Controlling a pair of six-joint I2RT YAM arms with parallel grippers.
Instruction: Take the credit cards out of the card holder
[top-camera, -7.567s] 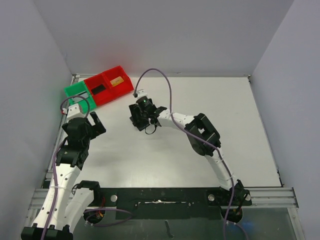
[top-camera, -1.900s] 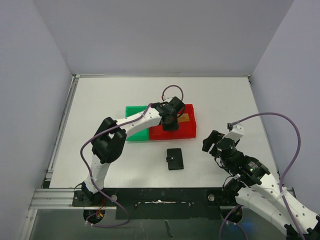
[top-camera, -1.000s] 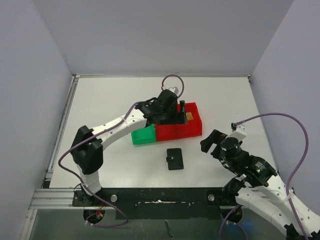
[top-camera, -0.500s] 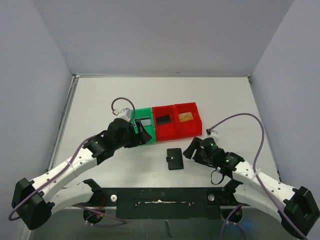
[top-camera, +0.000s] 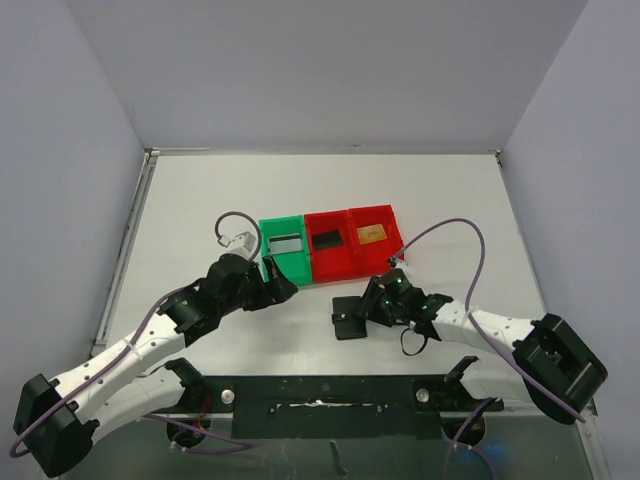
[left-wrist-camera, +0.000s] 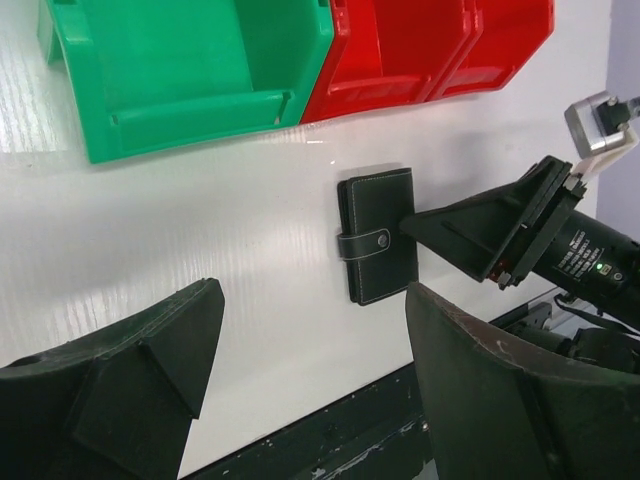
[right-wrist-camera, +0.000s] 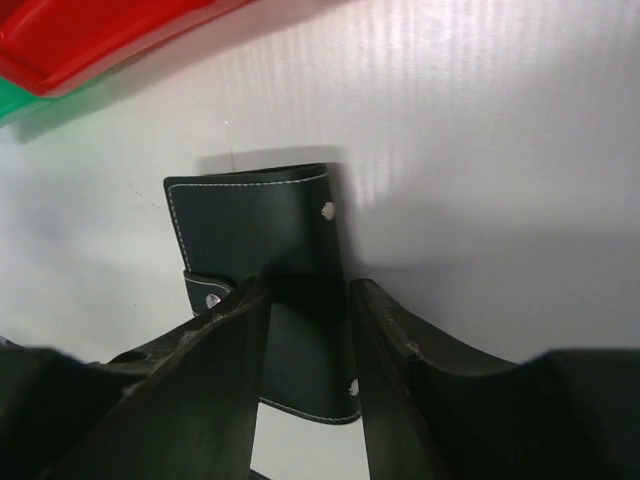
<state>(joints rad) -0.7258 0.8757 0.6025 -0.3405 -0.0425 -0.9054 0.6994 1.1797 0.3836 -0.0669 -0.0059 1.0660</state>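
The card holder (top-camera: 347, 316) is a black wallet lying shut on the table, its tab snapped; it also shows in the left wrist view (left-wrist-camera: 378, 236) and the right wrist view (right-wrist-camera: 258, 228). My right gripper (top-camera: 369, 305) (right-wrist-camera: 308, 290) is at its right edge, jaws a narrow gap apart, tips over that edge. A greyish card (top-camera: 286, 242) lies in the green bin (top-camera: 270, 228), a black card (top-camera: 327, 239) in the middle red bin (top-camera: 330, 264), a tan-gold card (top-camera: 372, 234) in the right red bin (top-camera: 374, 259). My left gripper (top-camera: 277, 281) (left-wrist-camera: 312, 300) is wide open and empty, left of the wallet.
The three bins stand in a row just behind the wallet and both grippers. The black rail at the table's near edge (top-camera: 320, 385) runs close below the wallet. Grey walls close the table in on three sides.
My right gripper has moved up to the wallet's right edge, and the wallet has shifted slightly. My left gripper has moved a little nearer and rightward.
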